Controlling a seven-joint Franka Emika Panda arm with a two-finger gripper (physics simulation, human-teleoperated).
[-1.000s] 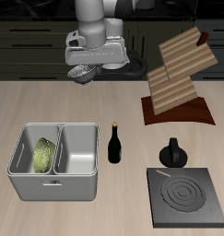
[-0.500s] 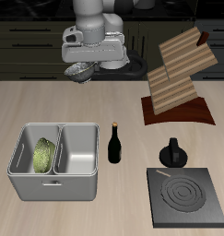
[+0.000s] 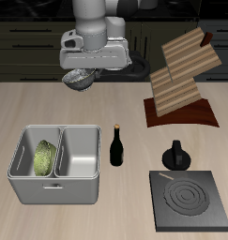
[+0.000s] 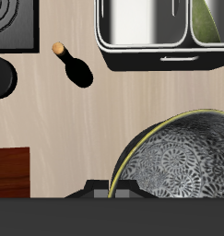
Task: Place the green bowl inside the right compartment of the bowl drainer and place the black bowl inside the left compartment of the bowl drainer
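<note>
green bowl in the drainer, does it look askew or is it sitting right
Askew. The green bowl stands on its edge, leaning against a wall of one drainer well rather than flat on the bottom. The other well is empty. Nothing else looks spilled or damaged.

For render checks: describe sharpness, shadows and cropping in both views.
Exterior view: sharp, flat even light, no visible shadows by the wine bottle; the gripper holds the black bowl. Wrist view: sharp too, that bowl close and cropped, bowl drainer cut by the frame.
</note>
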